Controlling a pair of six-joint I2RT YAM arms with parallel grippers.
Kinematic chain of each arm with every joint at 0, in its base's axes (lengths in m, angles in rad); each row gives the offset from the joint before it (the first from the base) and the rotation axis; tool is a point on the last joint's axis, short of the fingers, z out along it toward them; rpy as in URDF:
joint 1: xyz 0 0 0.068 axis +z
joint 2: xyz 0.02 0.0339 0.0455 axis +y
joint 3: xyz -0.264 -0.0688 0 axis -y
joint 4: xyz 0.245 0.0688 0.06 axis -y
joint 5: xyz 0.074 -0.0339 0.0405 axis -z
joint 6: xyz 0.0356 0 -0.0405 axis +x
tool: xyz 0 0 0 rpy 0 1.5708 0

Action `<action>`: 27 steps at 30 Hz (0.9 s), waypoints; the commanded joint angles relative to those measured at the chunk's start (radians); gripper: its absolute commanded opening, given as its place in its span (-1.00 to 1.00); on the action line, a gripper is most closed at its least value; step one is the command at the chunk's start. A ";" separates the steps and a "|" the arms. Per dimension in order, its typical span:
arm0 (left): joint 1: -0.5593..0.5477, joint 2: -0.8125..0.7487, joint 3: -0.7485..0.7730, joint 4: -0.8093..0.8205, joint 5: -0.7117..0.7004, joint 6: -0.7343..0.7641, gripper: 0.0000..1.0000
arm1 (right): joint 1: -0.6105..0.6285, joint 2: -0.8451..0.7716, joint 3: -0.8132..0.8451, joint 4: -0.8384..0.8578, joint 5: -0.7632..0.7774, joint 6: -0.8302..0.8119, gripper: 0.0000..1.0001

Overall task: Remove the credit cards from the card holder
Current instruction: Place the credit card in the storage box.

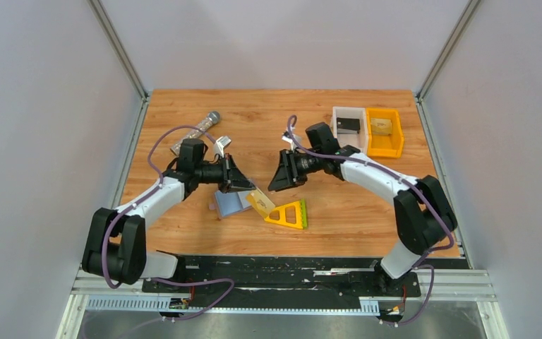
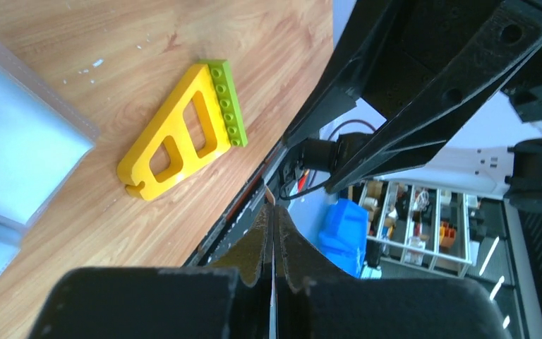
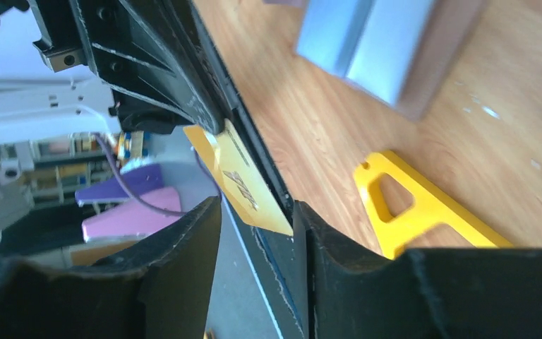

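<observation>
Over the worktop [image 1: 353, 212], the left gripper [image 2: 272, 215] is clamped on a gold credit card [image 3: 236, 183], just beside the grey-blue card holder [image 1: 231, 203] lying flat. The right gripper [image 3: 257, 212] has its jaws apart just short of the card's free end.

Overhead + 2 close wrist cams

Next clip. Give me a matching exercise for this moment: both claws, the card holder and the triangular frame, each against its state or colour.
Column one:
1. left claw
2. right claw
3. card holder
4. triangular frame

Column two:
A. open, gripping nothing
B. grey-blue, lying on the table
C. shut on the gold credit card
D. yellow with a green edge

Pairs: 1-C; 2-A; 3-B; 4-D
</observation>
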 commanded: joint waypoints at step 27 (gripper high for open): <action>-0.020 -0.206 -0.198 0.722 -0.361 -0.602 -1.00 | -0.016 -0.339 -0.416 0.752 0.239 0.621 -0.24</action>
